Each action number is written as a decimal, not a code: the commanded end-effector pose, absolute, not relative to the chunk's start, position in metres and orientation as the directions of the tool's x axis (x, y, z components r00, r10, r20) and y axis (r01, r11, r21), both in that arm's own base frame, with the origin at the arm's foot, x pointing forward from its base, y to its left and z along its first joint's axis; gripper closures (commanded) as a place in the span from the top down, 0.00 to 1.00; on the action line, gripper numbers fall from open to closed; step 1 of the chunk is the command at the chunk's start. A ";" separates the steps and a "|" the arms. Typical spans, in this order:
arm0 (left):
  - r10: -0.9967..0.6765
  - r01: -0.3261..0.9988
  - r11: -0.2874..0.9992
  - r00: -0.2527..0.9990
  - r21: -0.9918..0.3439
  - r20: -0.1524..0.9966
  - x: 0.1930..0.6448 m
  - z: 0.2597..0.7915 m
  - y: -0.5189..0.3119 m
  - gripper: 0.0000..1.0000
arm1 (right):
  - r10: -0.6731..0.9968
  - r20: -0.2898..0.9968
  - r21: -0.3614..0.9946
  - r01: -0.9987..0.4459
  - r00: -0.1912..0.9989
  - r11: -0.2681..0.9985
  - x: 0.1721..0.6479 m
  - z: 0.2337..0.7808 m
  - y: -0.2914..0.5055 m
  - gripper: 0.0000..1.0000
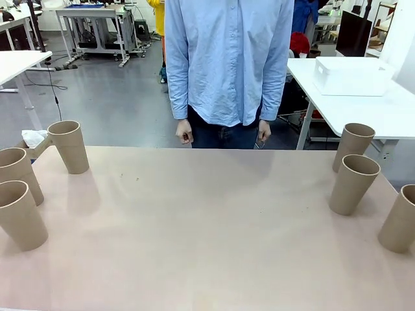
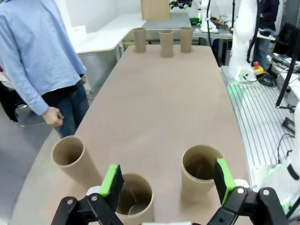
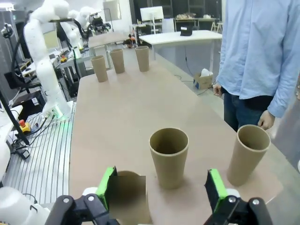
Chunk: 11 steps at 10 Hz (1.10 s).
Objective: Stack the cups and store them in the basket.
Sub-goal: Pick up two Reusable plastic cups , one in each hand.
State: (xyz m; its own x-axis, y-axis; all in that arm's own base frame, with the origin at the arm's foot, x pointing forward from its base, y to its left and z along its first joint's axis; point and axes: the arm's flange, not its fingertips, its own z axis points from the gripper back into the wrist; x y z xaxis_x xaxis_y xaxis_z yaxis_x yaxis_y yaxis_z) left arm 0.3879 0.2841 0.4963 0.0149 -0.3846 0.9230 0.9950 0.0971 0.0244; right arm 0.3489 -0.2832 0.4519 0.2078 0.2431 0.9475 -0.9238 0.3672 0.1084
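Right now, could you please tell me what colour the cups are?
Plain matte tan-brown cups; clearest in the front view.

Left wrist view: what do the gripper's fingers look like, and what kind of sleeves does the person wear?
The left gripper has black, jointed fingers with bright green pads. The person's sleeve is long, of light blue shirt cloth.
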 end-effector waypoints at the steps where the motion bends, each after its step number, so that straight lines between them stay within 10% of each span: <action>1: -0.331 0.993 0.078 -0.056 0.086 0.942 0.405 0.485 0.320 1.00 | 0.210 0.967 0.069 -0.940 0.146 0.335 0.352 0.431 -0.300 1.00; 11: -0.226 0.998 0.056 0.000 0.013 0.974 0.442 0.389 0.359 1.00 | 0.161 0.981 0.069 -0.967 0.111 0.245 0.327 0.334 -0.293 1.00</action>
